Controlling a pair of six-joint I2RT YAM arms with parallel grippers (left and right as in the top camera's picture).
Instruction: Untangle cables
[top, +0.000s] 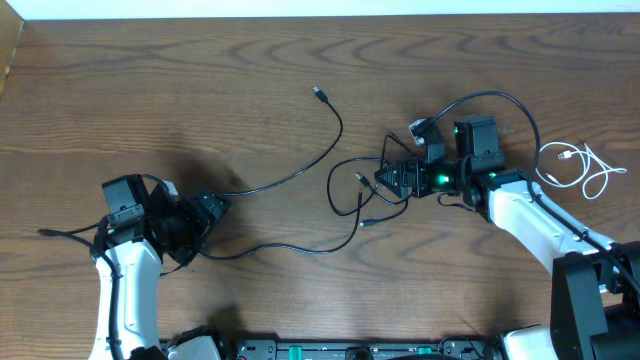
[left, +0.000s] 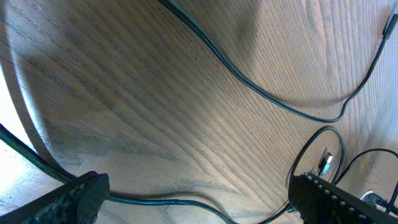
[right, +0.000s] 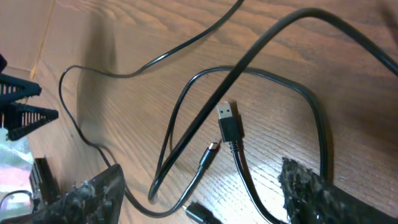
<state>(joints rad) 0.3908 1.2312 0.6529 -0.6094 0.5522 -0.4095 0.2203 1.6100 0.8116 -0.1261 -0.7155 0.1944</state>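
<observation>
Several thin black cords lie on the wooden table. One long cord (top: 300, 170) runs from a plug (top: 318, 92) down to my left gripper (top: 210, 210). Another cord (top: 290, 250) runs right to a tangle of loops (top: 350, 190) in front of my right gripper (top: 388, 180). The white cord (top: 585, 170) lies coiled apart at the far right. In the left wrist view my left gripper (left: 199, 202) is open, with a black cord (left: 161, 202) on the table between its fingers. In the right wrist view my right gripper (right: 202, 199) is open over a USB plug (right: 229, 121) and a small plug (right: 208, 152).
A thicker black robot wire (top: 500, 100) arcs over the right arm. The table's far edge (top: 320, 14) meets a white strip. The arm bases (top: 340, 348) line the near edge. The left arm's body (top: 130, 270) stands at the lower left.
</observation>
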